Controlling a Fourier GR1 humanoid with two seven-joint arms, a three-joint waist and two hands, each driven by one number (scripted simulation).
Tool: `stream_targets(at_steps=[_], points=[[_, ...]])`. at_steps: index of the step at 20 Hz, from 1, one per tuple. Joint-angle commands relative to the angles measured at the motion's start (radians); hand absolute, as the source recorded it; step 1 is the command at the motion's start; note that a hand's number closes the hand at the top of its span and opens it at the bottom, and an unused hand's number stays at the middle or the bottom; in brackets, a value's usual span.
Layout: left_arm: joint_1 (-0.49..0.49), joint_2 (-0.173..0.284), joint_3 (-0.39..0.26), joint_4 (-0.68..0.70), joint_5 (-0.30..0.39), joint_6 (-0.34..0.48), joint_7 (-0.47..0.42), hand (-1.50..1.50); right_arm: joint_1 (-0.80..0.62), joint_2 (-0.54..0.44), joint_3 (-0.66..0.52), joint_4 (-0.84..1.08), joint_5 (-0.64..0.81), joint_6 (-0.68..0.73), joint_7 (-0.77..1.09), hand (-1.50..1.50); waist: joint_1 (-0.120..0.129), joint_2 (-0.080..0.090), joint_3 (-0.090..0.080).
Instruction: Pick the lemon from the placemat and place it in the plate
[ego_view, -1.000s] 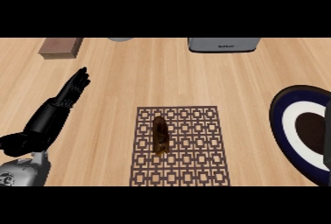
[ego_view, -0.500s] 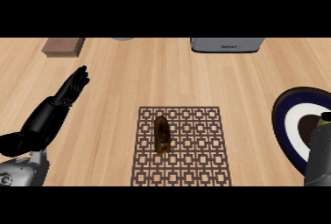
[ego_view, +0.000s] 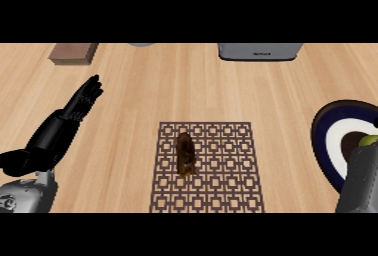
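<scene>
My black left hand rested released, fingers straight, on the light wooden desk. A dark brown elongated object lay on the brown lattice placemat; the dark blue-and-white round plate sat right. I cannot tell my right hand's state.

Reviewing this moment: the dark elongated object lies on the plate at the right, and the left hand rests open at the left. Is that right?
Not quite. The head view shows the dark elongated object lying on the patterned placemat at the centre, not on the plate. The left hand does rest open at the left.
</scene>
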Motion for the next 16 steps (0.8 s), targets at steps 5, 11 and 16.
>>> stream_targets(at_steps=[5, 11, 16], points=[[-0.013, 0.006, 0.008, 0.032, -0.004, -0.014, -0.018, 0.0, 0.005, 0.022, 0.135, -0.155, -0.18, -0.356, 0.089, -1.5, 0.005, -0.004, 0.001], [-0.06, -0.007, 0.018, 0.02, 0.026, -0.014, 0.048, 0.0, 0.197, 0.023, 0.343, -0.31, -0.231, -0.448, 0.178, -1.5, 0.001, -0.006, 0.0], [0.023, -0.012, -0.003, 0.022, -0.018, -0.016, -0.038, 0.0, 0.404, 0.023, 0.483, -0.451, -0.216, -0.482, 0.261, -1.5, -0.004, -0.006, -0.001]])
